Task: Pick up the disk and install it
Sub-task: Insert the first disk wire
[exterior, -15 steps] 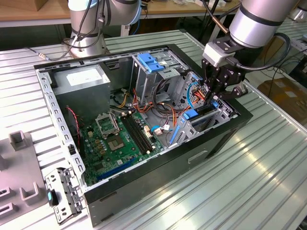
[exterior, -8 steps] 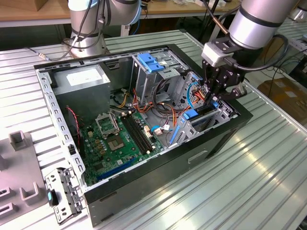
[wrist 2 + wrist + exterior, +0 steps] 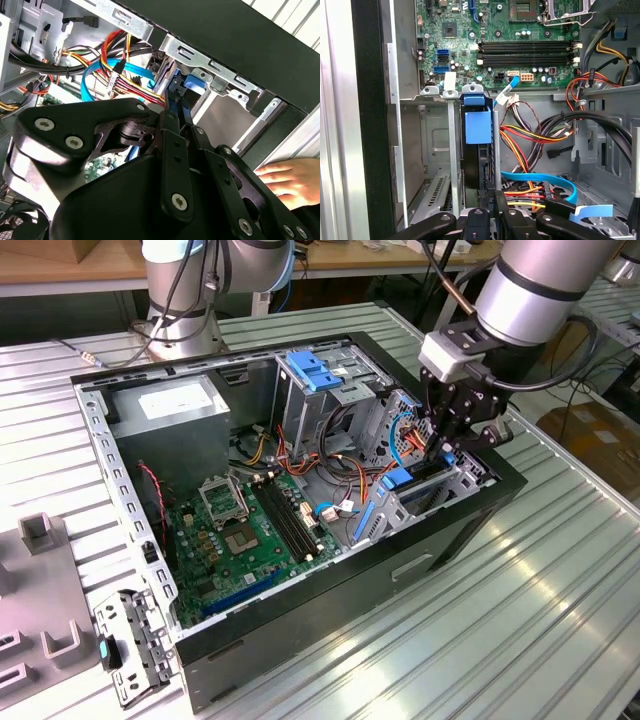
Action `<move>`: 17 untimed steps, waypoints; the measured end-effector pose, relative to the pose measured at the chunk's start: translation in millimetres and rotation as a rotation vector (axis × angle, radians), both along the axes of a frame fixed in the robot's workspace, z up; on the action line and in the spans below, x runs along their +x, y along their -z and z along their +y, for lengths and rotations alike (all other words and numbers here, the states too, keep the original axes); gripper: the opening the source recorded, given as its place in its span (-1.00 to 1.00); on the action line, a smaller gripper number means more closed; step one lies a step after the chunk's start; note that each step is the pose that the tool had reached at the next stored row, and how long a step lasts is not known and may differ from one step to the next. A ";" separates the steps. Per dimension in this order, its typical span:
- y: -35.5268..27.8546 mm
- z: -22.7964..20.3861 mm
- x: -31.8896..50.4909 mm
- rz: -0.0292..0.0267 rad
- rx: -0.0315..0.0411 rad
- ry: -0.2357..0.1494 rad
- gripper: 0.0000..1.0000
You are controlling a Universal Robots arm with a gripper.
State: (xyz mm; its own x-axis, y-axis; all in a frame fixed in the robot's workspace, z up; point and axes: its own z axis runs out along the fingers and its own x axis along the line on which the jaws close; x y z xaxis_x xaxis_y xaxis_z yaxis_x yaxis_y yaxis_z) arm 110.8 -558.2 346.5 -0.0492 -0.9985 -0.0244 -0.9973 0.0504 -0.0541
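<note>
My gripper (image 3: pixel 447 445) is clamped on the disk (image 3: pixel 479 150), which stands on edge in the drive bay at the open computer case's (image 3: pixel 470 515) corner. The first wrist view shows its blue rail; the second wrist view adds a person's hand (image 3: pixel 292 180) nearby.

No text can be read clearly. White sticker (image 3: pixel 172 400) on the power-supply box (image 3: pixel 150 420): print too small. Motherboard (image 3: pixel 520 45) markings: tiny, illegible. Black cable connector (image 3: pixel 493 199) has small white characters, unclear. The disk (image 3: pixel 479 165), clamped in the claw (image 3: pixel 490 210): blue tab plain.
</note>
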 end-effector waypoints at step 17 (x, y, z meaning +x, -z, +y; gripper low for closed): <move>-1.5 0.0 0.0 0.0000 0.0009 0.000 -0.66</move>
State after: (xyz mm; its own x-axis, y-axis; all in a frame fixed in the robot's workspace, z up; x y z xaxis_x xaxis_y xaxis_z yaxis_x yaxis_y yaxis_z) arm 110.8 -558.2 348.0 -0.0492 -0.9985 -0.0253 -0.9973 0.0505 -0.0541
